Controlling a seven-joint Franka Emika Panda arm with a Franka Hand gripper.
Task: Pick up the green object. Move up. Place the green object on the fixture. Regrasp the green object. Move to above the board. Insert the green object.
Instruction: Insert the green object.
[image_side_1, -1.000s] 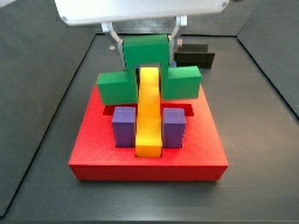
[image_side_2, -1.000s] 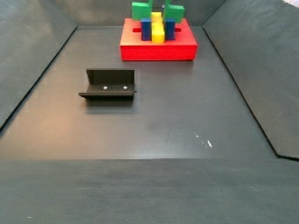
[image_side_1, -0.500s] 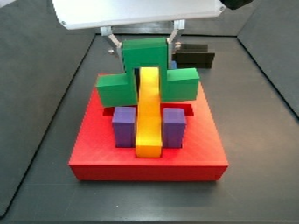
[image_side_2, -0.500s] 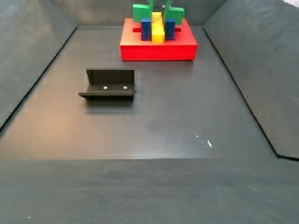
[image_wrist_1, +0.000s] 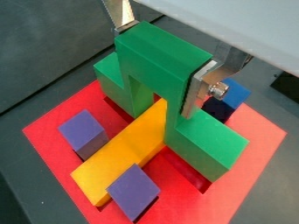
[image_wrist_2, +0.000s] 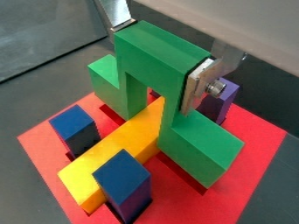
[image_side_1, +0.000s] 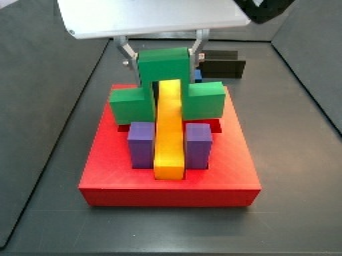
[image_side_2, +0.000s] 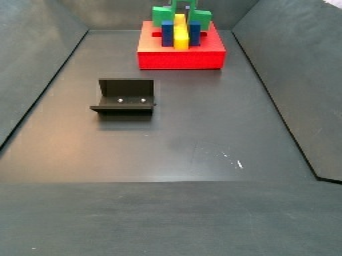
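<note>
The green object (image_wrist_1: 158, 66) stands upright over the red board (image_wrist_1: 251, 188), astride the middle of the yellow bar (image_wrist_1: 122, 153), with one square foot on each side of the bar above the board's surface. My gripper (image_wrist_1: 162, 57) is shut on its top bridge, with a silver finger (image_wrist_1: 201, 87) flat against each side. It shows the same way in the other wrist view (image_wrist_2: 158, 61) and in both side views (image_side_1: 167, 65) (image_side_2: 163, 14). The fixture (image_side_2: 124, 98) stands empty on the floor, far from the board (image_side_2: 181, 58).
Two purple-topped blue blocks (image_side_1: 142, 140) (image_side_1: 199, 140) flank the yellow bar (image_side_1: 170, 130) at the board's near part. A blue block (image_wrist_1: 228, 92) sits behind the green piece. Dark walls enclose the grey floor (image_side_2: 187, 140).
The gripper and the green object have moved down a little over the board. The board, the bar and the fixture have not moved.
</note>
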